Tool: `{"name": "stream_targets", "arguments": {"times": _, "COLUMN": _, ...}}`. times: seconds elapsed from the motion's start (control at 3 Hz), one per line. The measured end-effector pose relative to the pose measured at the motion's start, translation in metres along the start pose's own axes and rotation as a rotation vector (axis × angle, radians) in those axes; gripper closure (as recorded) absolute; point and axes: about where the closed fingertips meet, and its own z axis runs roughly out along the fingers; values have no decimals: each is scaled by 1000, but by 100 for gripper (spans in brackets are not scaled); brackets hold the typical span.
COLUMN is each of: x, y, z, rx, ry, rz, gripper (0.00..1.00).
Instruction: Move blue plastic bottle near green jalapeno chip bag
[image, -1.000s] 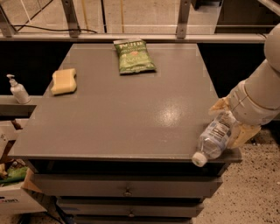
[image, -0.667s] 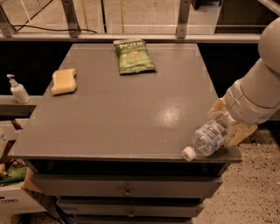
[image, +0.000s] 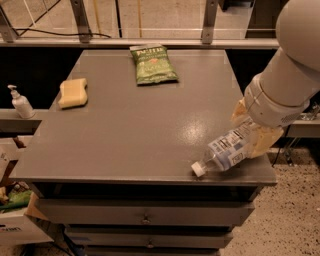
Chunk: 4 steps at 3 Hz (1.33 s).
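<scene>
Grey table (image: 125, 130), front right corner: the gripper (image: 251, 131) is clamped around the blue plastic bottle (image: 226, 151), which lies tilted with its cap toward the front edge. The green jalapeno chip bag (image: 152, 64) lies well apart at the rear, and a yellow sponge (image: 73, 92) sits at left.

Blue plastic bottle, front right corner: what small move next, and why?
Probably lift it slightly: the gripper at the front right holds the blue plastic bottle tilted, cap low by the table edge, and the green jalapeno chip bag lies at the far edge.
</scene>
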Motion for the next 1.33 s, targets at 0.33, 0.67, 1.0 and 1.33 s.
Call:
{"name": "stream_targets", "arguments": {"times": 0.33, "x": -3, "y": -26, "z": -15, "rx": 31, "ry": -37, "rz": 75, "gripper": 100}}
{"name": "stream_targets", "arguments": {"times": 0.67, "x": 1, "y": -27, "z": -10, "rx": 39, "ry": -36, "rz": 74, "gripper": 100}}
{"name": "stream_targets", "arguments": {"times": 1.0, "x": 19, "y": -47, "z": -1, "rx": 61, "ry": -55, "rz": 88, "gripper": 100}}
{"name": "stream_targets", "arguments": {"times": 1.33, "x": 51, "y": -88, "z": 0, "rx": 135, "ry": -116, "rz": 131, "gripper": 100}}
